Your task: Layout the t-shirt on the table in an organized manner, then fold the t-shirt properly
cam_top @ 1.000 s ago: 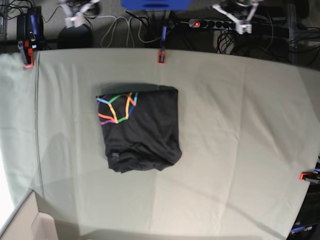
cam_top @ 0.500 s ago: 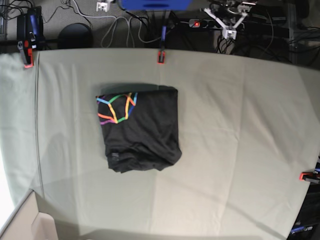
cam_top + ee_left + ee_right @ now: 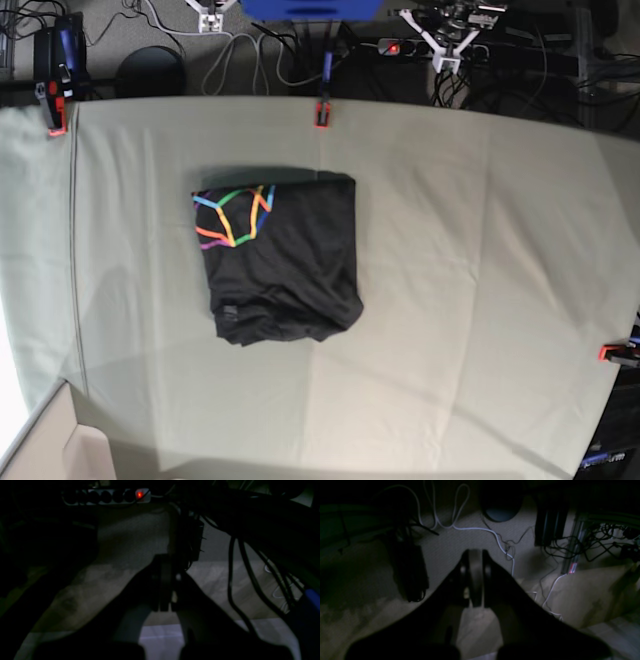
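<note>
The t-shirt [image 3: 280, 262] is sitting folded into a compact dark block left of centre in the base view, its colourful print [image 3: 234, 215] facing up at the block's upper left corner, and nothing is touching it. It is resting flat on the tabletop [image 3: 480, 300], well apart from every edge, which reads like a finished fold being left alone. Both arms are parked at the top of the frame, beyond the tabletop's far edge. The left claw [image 3: 441, 62] is showing in white at upper right; in its wrist view the left claw [image 3: 165, 585] is hanging over the floor near a power strip [image 3: 107, 496], jaws pressed together, gripping nothing. The right claw [image 3: 210, 22] is peeking in at the upper left; its own camera is showing the right claw [image 3: 475, 578] closed and empty too, above loose cables [image 3: 470, 528]. My read: they are tucked away so the shirt lies undisturbed, and the task looks essentially complete.
</note>
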`<state>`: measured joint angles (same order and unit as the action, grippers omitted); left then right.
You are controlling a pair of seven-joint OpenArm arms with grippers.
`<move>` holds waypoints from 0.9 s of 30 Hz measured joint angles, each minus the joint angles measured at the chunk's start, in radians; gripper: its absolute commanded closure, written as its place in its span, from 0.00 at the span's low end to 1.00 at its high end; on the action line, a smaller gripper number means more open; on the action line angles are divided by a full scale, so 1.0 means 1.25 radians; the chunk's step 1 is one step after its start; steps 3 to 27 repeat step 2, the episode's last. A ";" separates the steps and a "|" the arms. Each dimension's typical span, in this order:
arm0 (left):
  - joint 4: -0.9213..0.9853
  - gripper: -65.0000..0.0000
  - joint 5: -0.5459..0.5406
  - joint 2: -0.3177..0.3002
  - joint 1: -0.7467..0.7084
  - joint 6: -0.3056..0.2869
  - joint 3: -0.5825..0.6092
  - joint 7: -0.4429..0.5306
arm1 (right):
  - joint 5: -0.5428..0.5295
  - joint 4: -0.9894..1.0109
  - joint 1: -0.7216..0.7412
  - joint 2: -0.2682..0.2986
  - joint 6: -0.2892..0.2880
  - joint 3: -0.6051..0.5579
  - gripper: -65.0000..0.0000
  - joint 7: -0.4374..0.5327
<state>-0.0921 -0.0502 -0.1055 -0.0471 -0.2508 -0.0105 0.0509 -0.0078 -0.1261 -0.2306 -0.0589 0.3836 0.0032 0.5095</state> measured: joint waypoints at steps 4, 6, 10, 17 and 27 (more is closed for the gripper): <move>0.001 1.00 0.000 0.003 0.012 0.000 0.000 0.001 | 0.000 0.000 0.000 -0.002 0.000 0.000 1.00 0.000; 0.001 1.00 0.000 0.003 0.012 0.000 0.000 0.001 | 0.000 0.000 0.000 -0.002 0.000 0.000 1.00 0.000; 0.001 1.00 0.000 0.003 0.012 0.000 0.000 0.001 | 0.000 0.000 0.000 -0.002 0.000 0.000 1.00 0.000; 0.001 1.00 0.000 0.003 0.012 0.000 0.000 0.001 | 0.000 0.000 0.000 -0.002 0.000 0.000 1.00 0.000; 0.001 1.00 0.000 0.003 0.012 0.000 0.000 0.001 | 0.000 0.000 0.000 -0.002 0.000 0.000 1.00 0.000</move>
